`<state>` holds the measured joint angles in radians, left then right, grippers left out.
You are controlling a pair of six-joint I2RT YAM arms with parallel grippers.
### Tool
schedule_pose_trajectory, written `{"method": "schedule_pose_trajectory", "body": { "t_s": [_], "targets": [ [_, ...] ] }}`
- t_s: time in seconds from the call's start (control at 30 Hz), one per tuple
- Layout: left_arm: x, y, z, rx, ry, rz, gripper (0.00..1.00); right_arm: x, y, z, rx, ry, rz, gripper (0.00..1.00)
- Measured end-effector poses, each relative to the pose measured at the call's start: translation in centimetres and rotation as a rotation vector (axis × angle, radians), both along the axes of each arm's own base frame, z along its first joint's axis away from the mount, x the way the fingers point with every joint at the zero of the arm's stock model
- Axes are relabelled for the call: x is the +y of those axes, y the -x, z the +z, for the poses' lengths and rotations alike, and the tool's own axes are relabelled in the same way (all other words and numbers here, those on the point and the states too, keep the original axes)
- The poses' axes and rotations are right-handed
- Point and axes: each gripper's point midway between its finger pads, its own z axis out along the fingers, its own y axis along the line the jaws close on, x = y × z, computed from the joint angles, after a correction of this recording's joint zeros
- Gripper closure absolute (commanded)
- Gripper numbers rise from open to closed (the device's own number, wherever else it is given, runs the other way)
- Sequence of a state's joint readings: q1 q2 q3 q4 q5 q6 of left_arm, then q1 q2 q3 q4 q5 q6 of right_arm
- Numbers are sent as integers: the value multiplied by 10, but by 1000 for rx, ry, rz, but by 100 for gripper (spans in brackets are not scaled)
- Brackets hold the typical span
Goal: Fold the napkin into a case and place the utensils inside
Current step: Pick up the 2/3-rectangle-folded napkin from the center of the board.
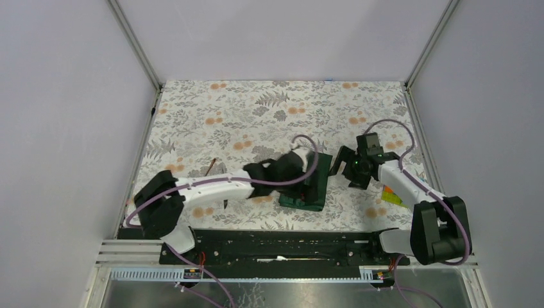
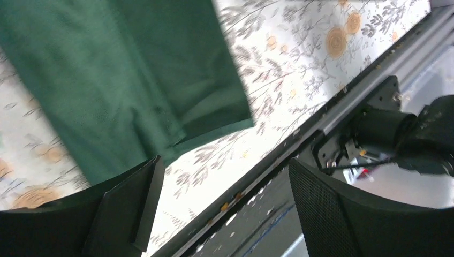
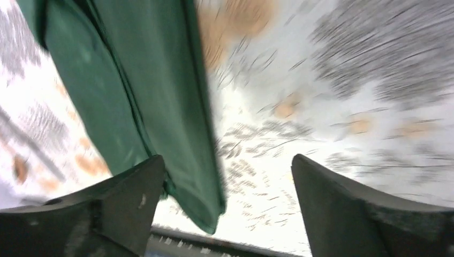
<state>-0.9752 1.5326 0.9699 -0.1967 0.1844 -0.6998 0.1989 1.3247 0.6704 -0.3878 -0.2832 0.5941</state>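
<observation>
Napkin (image 1: 301,200) lay folded into a compact dark green rectangle near the middle of the desk, on the floral tablecloth (image 1: 256,115), between the 2 wrists. It looked soft, light and limp, with no stiffness to keep a crease; lifted by 1 corner it would probably sag and fall open. The layered edge was the safer place to take hold, pinching all the layers together close to a corner, or 2 corners at once with both arms; the cloth seemed likely to slide on the tablecloth and not grip it.

The left arm (image 1: 212,186) stretched low from its base across to the right, with its wrist over the napkin's far part. The left jaws stood wide apart with nothing between them, and the napkin's near corner lay just beside 1 finger (image 2: 128,214). The right arm (image 1: 401,183) was bent at the elbow and reached inward, its wrist just beside the napkin's right edge. The right jaws also gaped wide and held nothing; a fold of cloth ran close by 1 finger (image 3: 118,209), but blur hid whether they touched.

A thin copper-coloured sliver, probably the spoon (image 1: 213,166), lay well apart to the left.
</observation>
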Motion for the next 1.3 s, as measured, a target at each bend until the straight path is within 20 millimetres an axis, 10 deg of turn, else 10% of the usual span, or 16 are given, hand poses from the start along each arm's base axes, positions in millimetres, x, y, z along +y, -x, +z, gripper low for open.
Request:
{"method": "schedule_pose_trajectory", "body": {
  "t_s": [0.3,0.57,1.3],
  "targets": [
    [-105,35,-18,-316,-343,-27,29,-102,-43,38,-106,212,-330,0],
    [-91,27,-80,-398,-685,-6,41,-133,-39,47,-68,281,-471,0],
    [-73,4,-89,-292,-629,60,78,-74,-30,17,-39,-6,-199,0]
  ]
}}
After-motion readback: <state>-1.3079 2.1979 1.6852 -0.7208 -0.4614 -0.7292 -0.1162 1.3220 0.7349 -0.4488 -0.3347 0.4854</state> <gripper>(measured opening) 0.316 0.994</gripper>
